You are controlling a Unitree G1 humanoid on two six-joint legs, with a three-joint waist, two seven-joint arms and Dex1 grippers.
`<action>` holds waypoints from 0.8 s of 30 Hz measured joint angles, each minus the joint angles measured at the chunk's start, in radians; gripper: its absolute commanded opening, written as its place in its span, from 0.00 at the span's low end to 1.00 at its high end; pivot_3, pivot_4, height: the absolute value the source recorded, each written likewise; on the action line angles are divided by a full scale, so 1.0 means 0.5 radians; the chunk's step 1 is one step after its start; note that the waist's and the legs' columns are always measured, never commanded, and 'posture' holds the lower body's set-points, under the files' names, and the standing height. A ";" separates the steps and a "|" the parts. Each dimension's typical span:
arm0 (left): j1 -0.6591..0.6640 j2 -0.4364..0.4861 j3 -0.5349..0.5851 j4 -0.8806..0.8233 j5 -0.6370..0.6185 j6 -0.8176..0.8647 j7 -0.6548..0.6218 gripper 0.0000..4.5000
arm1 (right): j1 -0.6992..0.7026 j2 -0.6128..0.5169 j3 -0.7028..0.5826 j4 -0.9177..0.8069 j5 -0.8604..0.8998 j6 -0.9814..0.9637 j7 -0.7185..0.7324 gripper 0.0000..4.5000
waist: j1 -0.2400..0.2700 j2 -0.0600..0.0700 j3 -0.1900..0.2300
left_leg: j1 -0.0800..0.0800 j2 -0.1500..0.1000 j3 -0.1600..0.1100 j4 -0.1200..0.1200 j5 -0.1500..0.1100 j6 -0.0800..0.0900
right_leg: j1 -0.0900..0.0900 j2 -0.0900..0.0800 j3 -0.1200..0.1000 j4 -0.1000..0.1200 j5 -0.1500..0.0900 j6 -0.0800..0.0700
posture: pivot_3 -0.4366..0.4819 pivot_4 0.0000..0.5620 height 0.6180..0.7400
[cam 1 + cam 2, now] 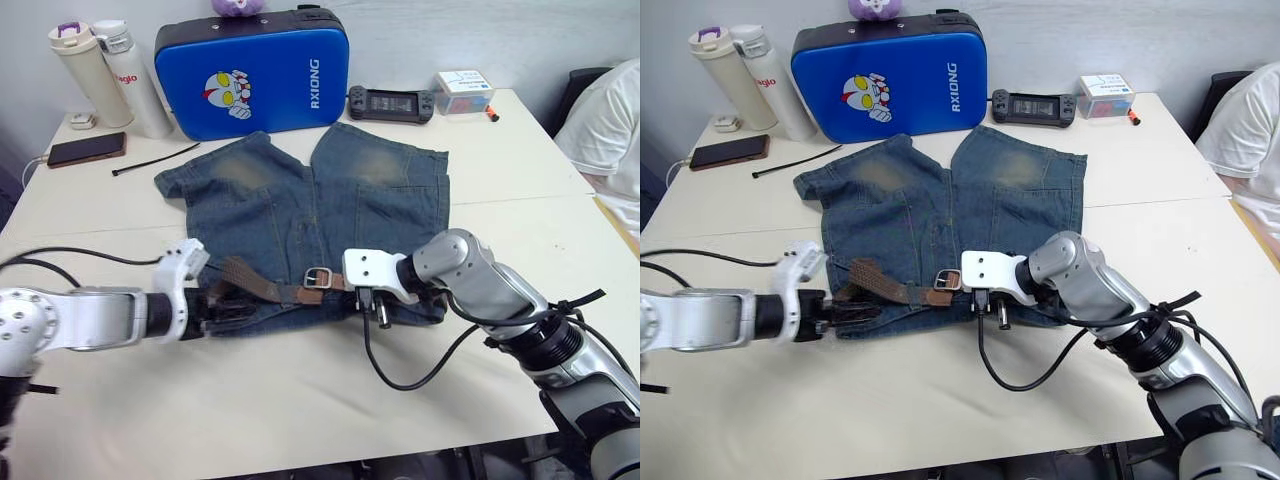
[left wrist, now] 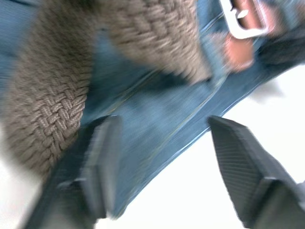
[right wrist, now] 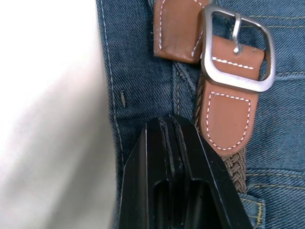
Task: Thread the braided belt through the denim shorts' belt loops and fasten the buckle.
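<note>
The denim shorts (image 1: pixel 310 215) lie flat on the white table (image 1: pixel 300 400), waistband toward me. The braided belt (image 1: pixel 255 282) runs along the waistband, and its silver buckle (image 3: pixel 237 47) lies on the denim with a brown leather tip (image 3: pixel 176 28) beside it. A narrow stitched strip, seemingly one of the belt loops (image 3: pixel 183 81), sits by the buckle. My left gripper (image 2: pixel 167 167) is open at the waistband's left end, denim edge between its fingers (image 2: pixel 102 162). My right gripper (image 3: pixel 167 126) is shut, pressing the waistband just beside the buckle strap.
Behind the shorts stand a blue case (image 1: pixel 252 72) and two bottles (image 1: pixel 110 75). Around them lie a phone (image 1: pixel 86 149), a black cable tie (image 1: pixel 155 160), a game controller (image 1: pixel 390 101) and a small box (image 1: pixel 464 90). A person in white (image 1: pixel 610 120) sits at the right edge.
</note>
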 measured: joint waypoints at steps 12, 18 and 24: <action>-0.264 -0.047 -0.296 -0.227 1.144 0.022 -1.084 0.61 | -0.010 -0.120 -0.177 -0.181 0.182 0.127 0.077 0.00 | 0.009 0.000 0.001 | -0.003 -0.001 -0.002 0.001 0.000 0.000 | 0.002 -0.001 -0.003 -0.006 0.000 0.000 | 0.48 0.27 0.38; -0.334 -0.096 -0.441 -0.201 1.477 0.034 -1.390 0.00 | 0.037 -0.236 -0.327 -0.376 0.375 0.285 0.105 0.00 | 0.004 0.000 0.001 | -0.003 -0.001 -0.004 -0.001 0.000 0.001 | 0.002 0.000 -0.003 -0.007 0.000 0.000 | 0.48 0.27 0.38; -0.371 -0.226 -0.524 -0.128 1.765 -0.009 -1.568 0.00 | 0.046 -0.190 -0.305 -0.410 0.350 0.180 -0.011 0.00 | 0.005 0.000 0.001 | -0.003 -0.001 -0.004 0.000 0.000 0.001 | 0.002 0.000 -0.003 -0.008 0.000 0.000 | 0.48 0.27 0.38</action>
